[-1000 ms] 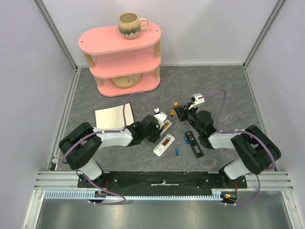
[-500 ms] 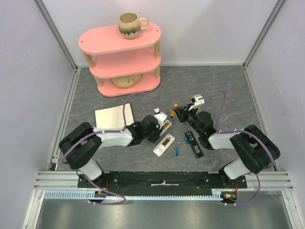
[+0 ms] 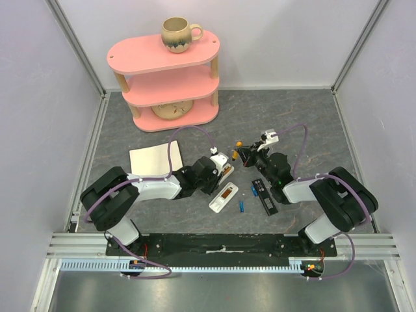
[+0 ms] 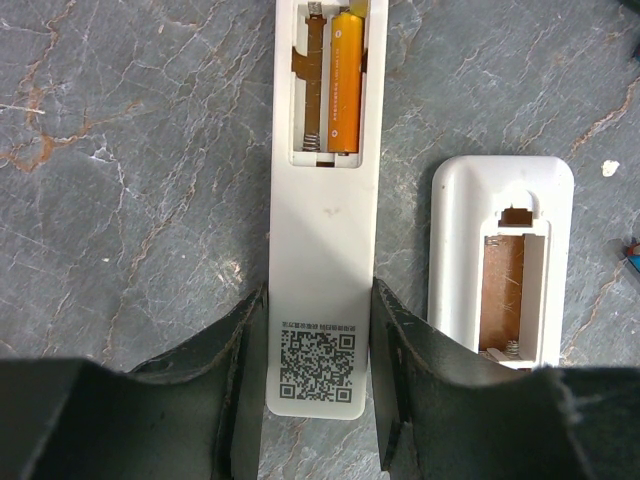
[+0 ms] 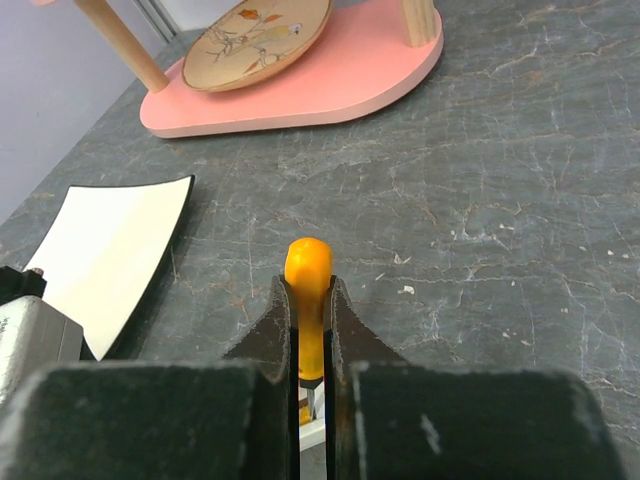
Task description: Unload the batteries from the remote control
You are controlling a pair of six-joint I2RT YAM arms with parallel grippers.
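White plastic of the remote control [image 4: 320,230] is clamped from both sides by the left gripper [image 4: 318,325], whose dark fingers [image 4: 245,330] are pressed against its long edges just beside the printed square code. The back cover is off, and one orange cell [image 4: 345,85] is seen lying in the right-hand slot of the open compartment, while the slot next to it shows only its bare spring and contact strip. A second remote [image 4: 500,260] is laid just to the right, apart from the held one, with its compartment open and empty. In the top view two blue batteries [image 3: 241,206] are found loose on the grey table [image 3: 312,123]: one near the lower end of the second remote, the other [image 3: 252,190] between that remote and the black strip [image 3: 264,196]. The right gripper [image 5: 308,300] is closed tightly on the orange handle of the screwdriver [image 5: 307,265], which is held upright between the pads with its rounded end above them; the tip cannot be made out clearly. Farther back, a pink shelf [image 3: 166,55] is placed with a mug [image 3: 177,34] on its top tier and a plate [image 5: 262,28] on its lowest one, and a white card [image 3: 151,160] is laid flat near the left arm
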